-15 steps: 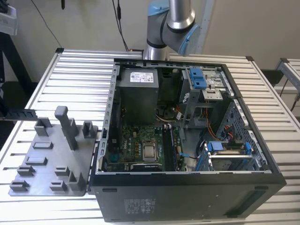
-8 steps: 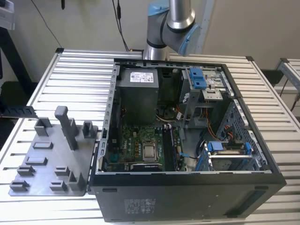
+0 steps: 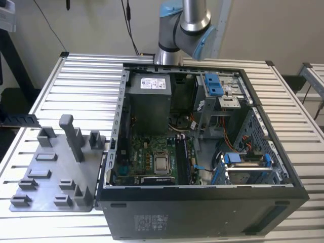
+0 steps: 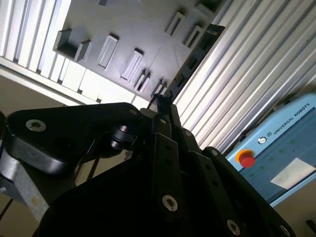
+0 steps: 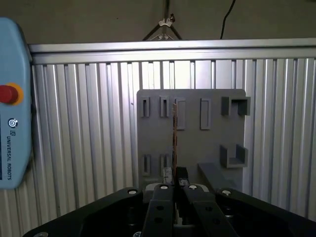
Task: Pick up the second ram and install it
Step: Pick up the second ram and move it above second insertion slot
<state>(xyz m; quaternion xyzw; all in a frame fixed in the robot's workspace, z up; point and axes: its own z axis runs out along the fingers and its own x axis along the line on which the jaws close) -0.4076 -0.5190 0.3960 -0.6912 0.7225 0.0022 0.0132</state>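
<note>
Shows the gripper [image 5: 175,177] clamped on the second ram [image 5: 174,133], held edge-on near the grey tray [image 5: 190,143], off its slots. Calls for a square, steady pinch and an upright board, clear of that tray, with no twisting.

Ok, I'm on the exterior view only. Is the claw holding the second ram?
Observer: Yes. In both wrist views the claw is shut on one end of the second ram, which sticks straight out from it.
Operator: Where is it relative to the grey tray?
Observer: In the first wrist view the stick shows edge-on in front of the grey tray, between two rows of slots. I cannot tell whether it touches.
Operator: Anything else near there?
Observer: A pendant with a red button sits off to one side of the tray.
</note>
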